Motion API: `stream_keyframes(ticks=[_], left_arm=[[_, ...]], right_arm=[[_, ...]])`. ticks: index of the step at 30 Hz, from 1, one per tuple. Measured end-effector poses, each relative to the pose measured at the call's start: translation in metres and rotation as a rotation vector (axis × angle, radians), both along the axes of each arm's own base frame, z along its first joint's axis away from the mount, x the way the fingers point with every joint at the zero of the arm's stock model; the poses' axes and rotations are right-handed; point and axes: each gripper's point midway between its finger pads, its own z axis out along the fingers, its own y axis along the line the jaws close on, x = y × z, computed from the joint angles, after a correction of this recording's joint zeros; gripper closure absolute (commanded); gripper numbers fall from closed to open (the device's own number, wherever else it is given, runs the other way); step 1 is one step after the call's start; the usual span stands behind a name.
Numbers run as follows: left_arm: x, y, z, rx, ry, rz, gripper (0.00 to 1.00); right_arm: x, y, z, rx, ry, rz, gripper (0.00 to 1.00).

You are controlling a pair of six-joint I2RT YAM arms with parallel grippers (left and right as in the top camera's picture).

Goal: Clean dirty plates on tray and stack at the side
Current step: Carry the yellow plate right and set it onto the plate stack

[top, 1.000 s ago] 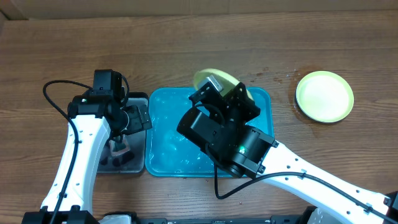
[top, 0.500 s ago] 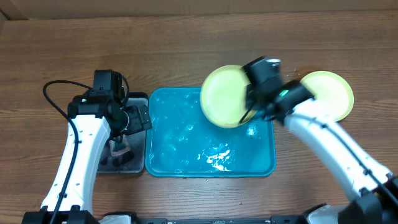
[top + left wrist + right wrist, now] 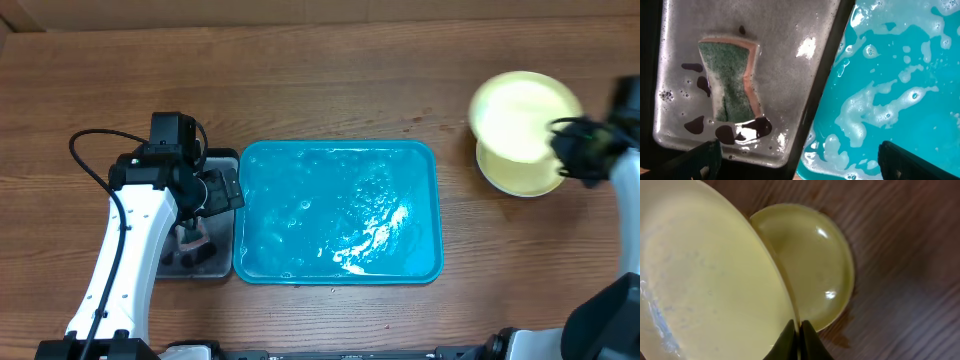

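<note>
held plate (image 3: 522, 108) – pale yellow-green, tilted, overlapping the second plate (image 3: 512, 178) on the table (image 3: 300, 80) at the tray's 2 o'clock | right gripper (image 3: 799, 336) – jaws pinched on the held plate's rim | tray (image 3: 338, 281): turquoise, sudsy | left gripper (image 3: 222, 190): jaws wide, above black tray (image 3: 785, 75) at 9 o'clock, sponge (image 3: 730, 82) inside

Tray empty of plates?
Empty: the tray shows only suds; the held plate and the other plate are off to its right.
</note>
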Motion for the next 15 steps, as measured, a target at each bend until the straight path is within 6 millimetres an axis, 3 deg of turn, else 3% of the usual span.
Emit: stream_keyframes(ticks=[3, 7, 15], left_arm=[[0.000, 0.000, 0.000, 0.000, 0.000, 0.000, 0.00], [0.000, 0.000, 0.000, 0.000, 0.000, 0.000, 0.00], [0.000, 0.000, 0.000, 0.000, 0.000, 0.000, 0.00]], right_arm=[[-0.011, -0.027, -0.001, -0.001, -0.005, -0.083, 0.96], [-0.014, -0.040, -0.011, 0.001, 0.002, -0.116, 0.96], [-0.007, -0.035, -0.082, 0.077, 0.149, -0.096, 0.96]])
